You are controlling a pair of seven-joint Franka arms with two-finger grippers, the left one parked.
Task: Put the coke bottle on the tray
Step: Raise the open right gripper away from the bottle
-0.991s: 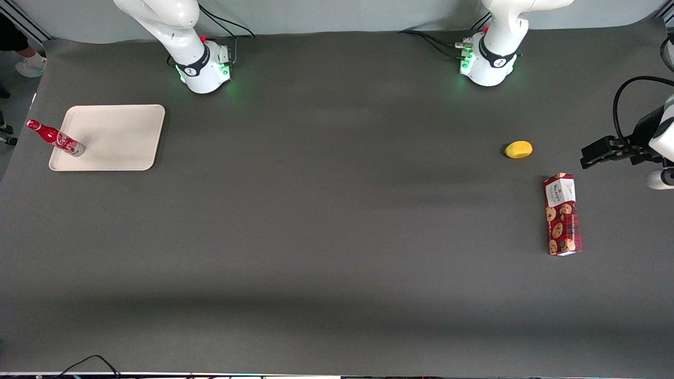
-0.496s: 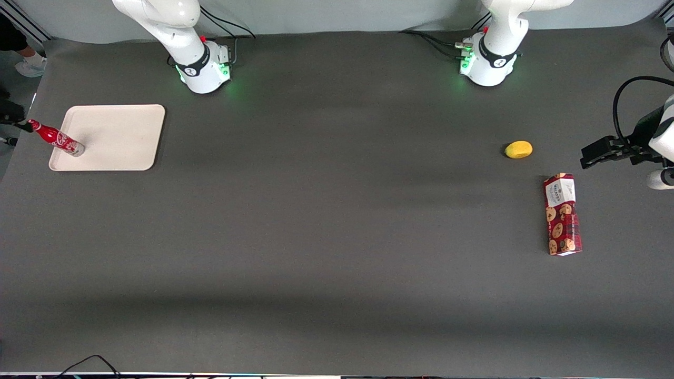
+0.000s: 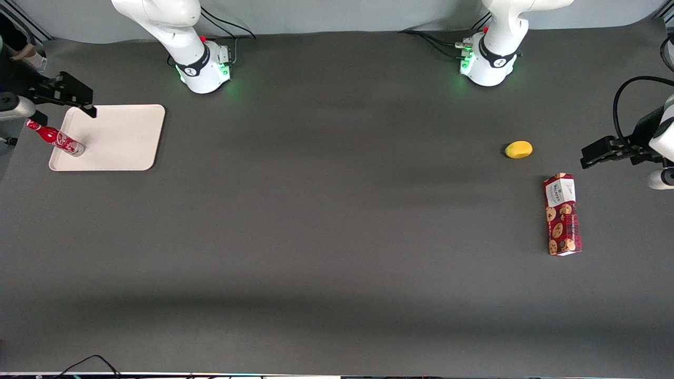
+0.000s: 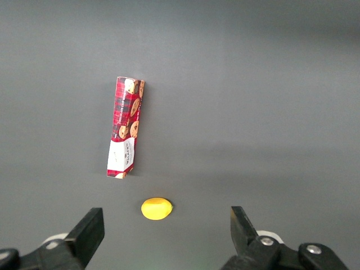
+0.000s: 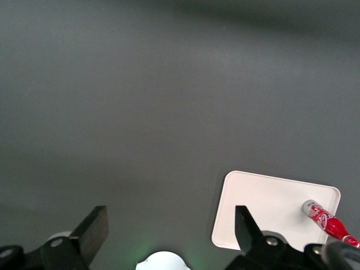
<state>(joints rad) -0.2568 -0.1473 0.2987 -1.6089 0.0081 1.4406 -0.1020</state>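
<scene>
One coke bottle (image 3: 55,138) lay on its side on the tray (image 3: 118,137), close to the tray's edge at the working arm's end of the desk, and nothing touched it. The tray lay near the desk corner at that same end, farther from the front camera. The gripper (image 3: 71,97) hung in the air above the tray's farther corner, apart from the bottle, with its fingers (image 5: 95,228) spread wide and empty. I judge that the placing was done and that the fingers were open because the bottle needed no more support. A yellow lemon-like fruit (image 3: 518,149) and a red cookie box (image 3: 562,214) lay toward the parked arm's end of the desk, well apart from the tray.
</scene>
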